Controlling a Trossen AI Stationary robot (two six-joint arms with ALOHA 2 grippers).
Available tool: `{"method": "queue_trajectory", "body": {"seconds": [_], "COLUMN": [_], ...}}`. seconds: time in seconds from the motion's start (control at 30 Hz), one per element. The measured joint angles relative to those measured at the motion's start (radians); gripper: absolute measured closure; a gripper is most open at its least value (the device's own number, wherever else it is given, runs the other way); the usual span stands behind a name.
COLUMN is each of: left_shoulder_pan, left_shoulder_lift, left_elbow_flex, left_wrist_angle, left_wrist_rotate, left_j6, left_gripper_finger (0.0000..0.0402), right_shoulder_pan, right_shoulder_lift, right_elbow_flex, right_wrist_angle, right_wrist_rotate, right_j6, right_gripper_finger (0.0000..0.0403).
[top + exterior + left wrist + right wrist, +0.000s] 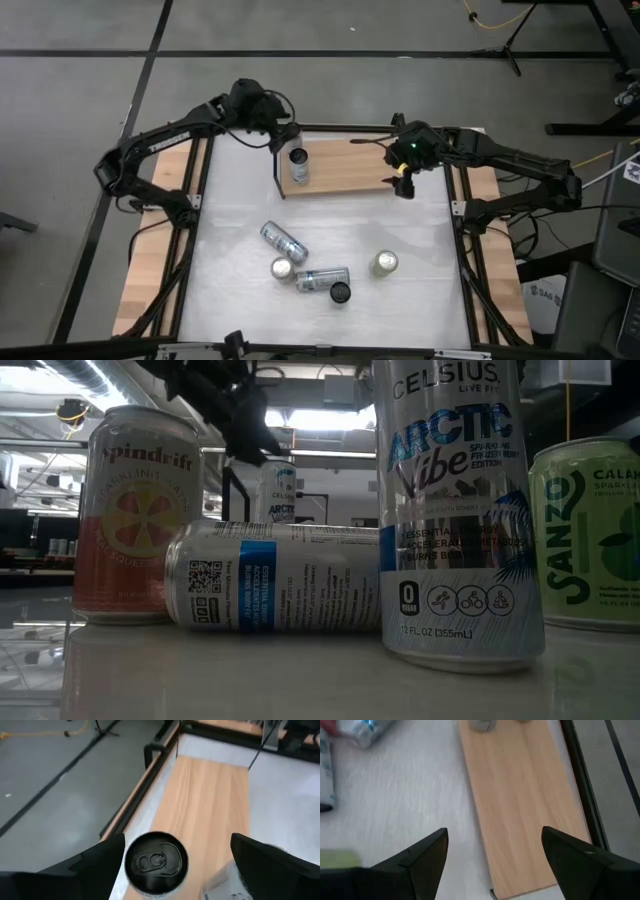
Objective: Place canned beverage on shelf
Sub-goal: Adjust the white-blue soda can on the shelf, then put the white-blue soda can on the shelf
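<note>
A silver can (298, 165) stands upright on the left end of the light-wood shelf (345, 168); its dark top shows in the left wrist view (156, 864). My left gripper (288, 135) is open above it. Its fingers stand on either side of the can top (177, 842), with a wider gap on one side, and I see no touch. My right gripper (403, 185) is open and empty over the shelf's right end (495, 832). The same can shows far off in the low view (278, 490).
Several more cans are on the white table near its front. Two silver ones lie on their sides (283, 240) (322, 279). Others stand upright, among them a green-topped one (384, 263). The low view shows them close up, including a Spindrift can (138, 510) and a tall Celsius can (455, 510).
</note>
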Motion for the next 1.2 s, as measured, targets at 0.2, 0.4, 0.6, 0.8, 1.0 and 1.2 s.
{"method": "queue_trajectory", "body": {"seconds": [0.2, 0.4, 0.6, 0.8, 1.0, 1.2], "left_shoulder_pan": [-0.022, -0.079, -0.194, -0.34, -0.476, -0.574], "left_shoulder_lift": [-0.094, -0.186, -0.259, -0.313, -0.319, -0.319], "left_elbow_flex": [0.0, 0.0, -0.046, -0.138, -0.217, -0.254], "left_wrist_angle": [-0.011, -0.059, -0.115, -0.102, 0.015, 0.072], "left_wrist_rotate": [0.0, 0.0, -0.024, -0.124, -0.143, -0.176], "left_j6": [-0.04, -0.042, -0.044, -0.087, -0.099, -0.148], "left_gripper_finger": [0.0047, 0.0047, 0.0047, 0.0047, 0.0047, 0.0047], "right_shoulder_pan": [0.0, 0.001, 0.099, 0.3, 0.519, 0.681], "right_shoulder_lift": [0.0, 0.0, 0.0, 0.0, 0.007, 0.058], "right_elbow_flex": [0.0, 0.0, 0.0, 0.0, 0.001, 0.001], "right_wrist_angle": [0.066, 0.133, 0.215, 0.342, 0.429, 0.503], "right_wrist_rotate": [-0.026, -0.116, -0.123, 0.007, 0.213, 0.357], "right_j6": [0.072, 0.164, 0.293, 0.5, 0.649, 0.679], "right_gripper_finger": [0.0091, 0.0091, 0.0091, 0.0091, 0.0091, 0.0091]}}
